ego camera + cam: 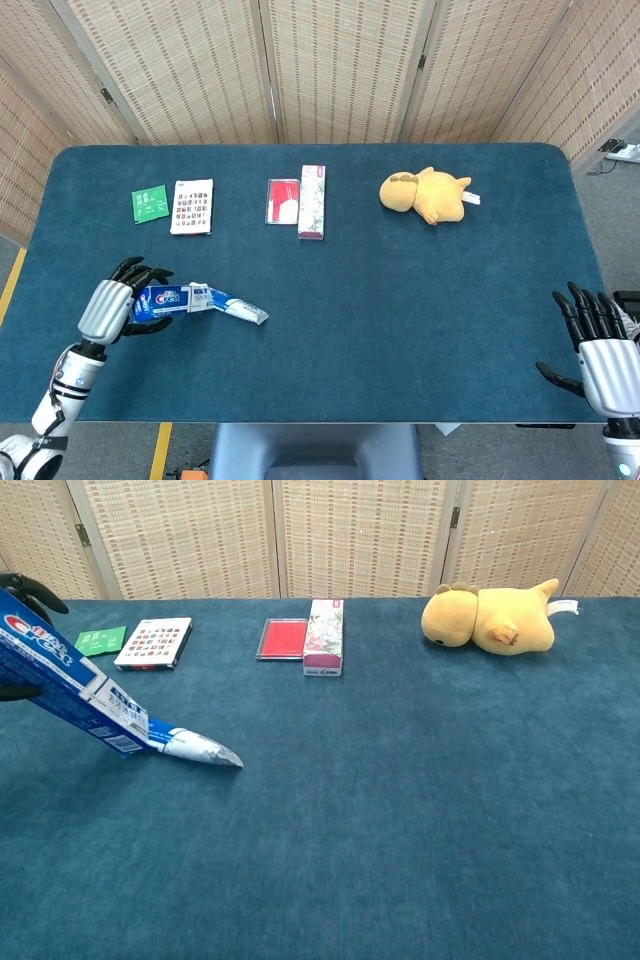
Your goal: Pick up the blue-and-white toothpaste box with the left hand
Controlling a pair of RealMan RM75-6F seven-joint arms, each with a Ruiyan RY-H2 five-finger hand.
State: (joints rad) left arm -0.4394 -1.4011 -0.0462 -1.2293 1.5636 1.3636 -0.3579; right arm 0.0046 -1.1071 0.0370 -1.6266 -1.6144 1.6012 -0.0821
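Centrally at the left side of the dark blue felt-covered table point(400, 300), the left hand point(112, 308) is gripping the long blue-and-white cardboard toothpaste box point(170, 298), its dark fingers point(135, 270) curling over one end. In the chest view the box point(70, 685) is slanting downward toward the table, and only fingertips of that hand are showing at the left edge. Directly beneath the box's free end, the blue-and-white toothpaste tube point(235, 311) is lying on the felt; the box is covering the tube's cap end in both views, leaving only the flat crimped tail point(200, 750) visible. Whether box and tube are touching cannot be told.

Farther back on the left, a small green card point(150, 203) is lying just beside a white card printed with rows of small pictures point(192, 206). Near the middle, a flat red case point(282, 200) is lying beside a narrow floral-patterned box point(312, 201). Well apart to the right, a yellow plush toy point(425, 194) is lying on its side. Behind the table, woven bamboo screens point(340, 65) are standing.

At the near right corner, the right hand point(600, 350) is holding nothing, its fingers spread.
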